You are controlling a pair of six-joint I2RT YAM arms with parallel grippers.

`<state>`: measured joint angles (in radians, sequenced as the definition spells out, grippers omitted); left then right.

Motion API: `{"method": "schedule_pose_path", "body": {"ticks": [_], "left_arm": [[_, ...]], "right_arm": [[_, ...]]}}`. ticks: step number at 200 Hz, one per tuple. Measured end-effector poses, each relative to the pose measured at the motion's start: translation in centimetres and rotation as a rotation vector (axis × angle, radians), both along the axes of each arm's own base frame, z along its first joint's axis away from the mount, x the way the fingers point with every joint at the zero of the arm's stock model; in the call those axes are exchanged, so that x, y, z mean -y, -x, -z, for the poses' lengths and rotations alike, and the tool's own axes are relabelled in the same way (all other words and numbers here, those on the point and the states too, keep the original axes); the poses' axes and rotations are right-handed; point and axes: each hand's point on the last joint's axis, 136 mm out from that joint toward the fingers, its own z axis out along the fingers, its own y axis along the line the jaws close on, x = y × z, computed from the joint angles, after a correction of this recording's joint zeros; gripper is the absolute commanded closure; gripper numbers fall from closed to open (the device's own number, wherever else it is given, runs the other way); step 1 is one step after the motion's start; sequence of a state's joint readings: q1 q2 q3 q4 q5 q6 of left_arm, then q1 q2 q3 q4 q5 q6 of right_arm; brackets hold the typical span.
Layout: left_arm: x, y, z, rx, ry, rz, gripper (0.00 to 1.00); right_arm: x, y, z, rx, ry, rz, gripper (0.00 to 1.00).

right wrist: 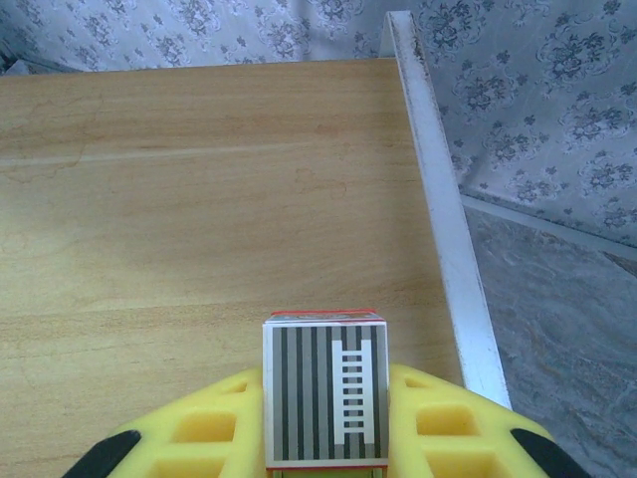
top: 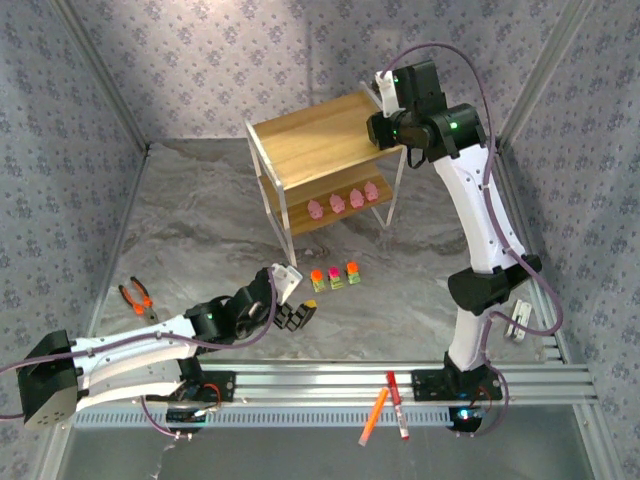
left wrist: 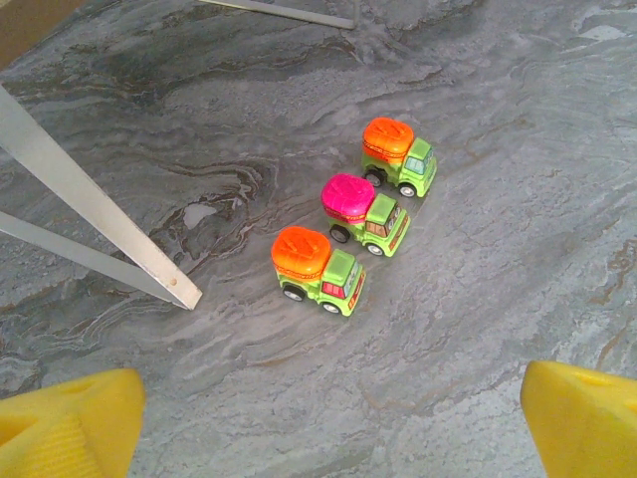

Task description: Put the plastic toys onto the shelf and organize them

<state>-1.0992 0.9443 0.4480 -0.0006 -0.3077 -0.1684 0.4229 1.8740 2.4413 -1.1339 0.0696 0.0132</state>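
Grey marbled table (top: 200,240) carries the shelf (top: 310,140), centre-back. 4 pink pigs (top: 345,203) stand in a row on its lower board. 3 trucks (top: 334,275) sit side by side on the table, just in front of the shelf. Orange-handled pliers (top: 138,298) lie far left.

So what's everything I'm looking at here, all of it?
table: one, grey marbled, under everything
shelf: one, light wood, white frame, table's far middle
pigs: four, pink, row on the shelf's lower board
trucks: three, yellow-green, orange or pink tops, row on the table before the shelf
grey-topped truck: one, striped top, held over the shelf's top board
pliers: one, orange handles, table's left side
marker pens: two, orange and red, near metal rail
left claw: one, yellow pads, open, near the three trucks
right claw: one, yellow pads, shut on the grey-topped truck
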Motion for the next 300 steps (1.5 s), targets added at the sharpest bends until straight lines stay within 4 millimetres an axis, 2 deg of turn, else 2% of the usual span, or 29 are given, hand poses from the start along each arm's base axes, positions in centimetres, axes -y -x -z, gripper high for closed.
{"method": "schedule_pose_path", "body": {"ticks": [79,178,214,300], "left_arm": [[0.0,0.0,0.1,-0.002,-0.003,0.0,0.03],[0.0,0.0,0.1,-0.002,-0.003,0.0,0.03],[0.0,0.0,0.1,-0.001,-0.003,0.0,0.03],[-0.2,-0.1,-0.3,0.004,0.007,-0.006,0.03]], "right_arm": [[0.0,-0.1,0.2,-0.003,0.004,-0.002,0.78],[-0.5,-0.8,1.5,-0.031,0.013,-0.008,0.78],[-0.5,-0.8,1.5,-0.032,0.014,-0.009,0.69],[-0.6,-1.0,1.6,-0.032,0.015,-0.01,0.66]]}}
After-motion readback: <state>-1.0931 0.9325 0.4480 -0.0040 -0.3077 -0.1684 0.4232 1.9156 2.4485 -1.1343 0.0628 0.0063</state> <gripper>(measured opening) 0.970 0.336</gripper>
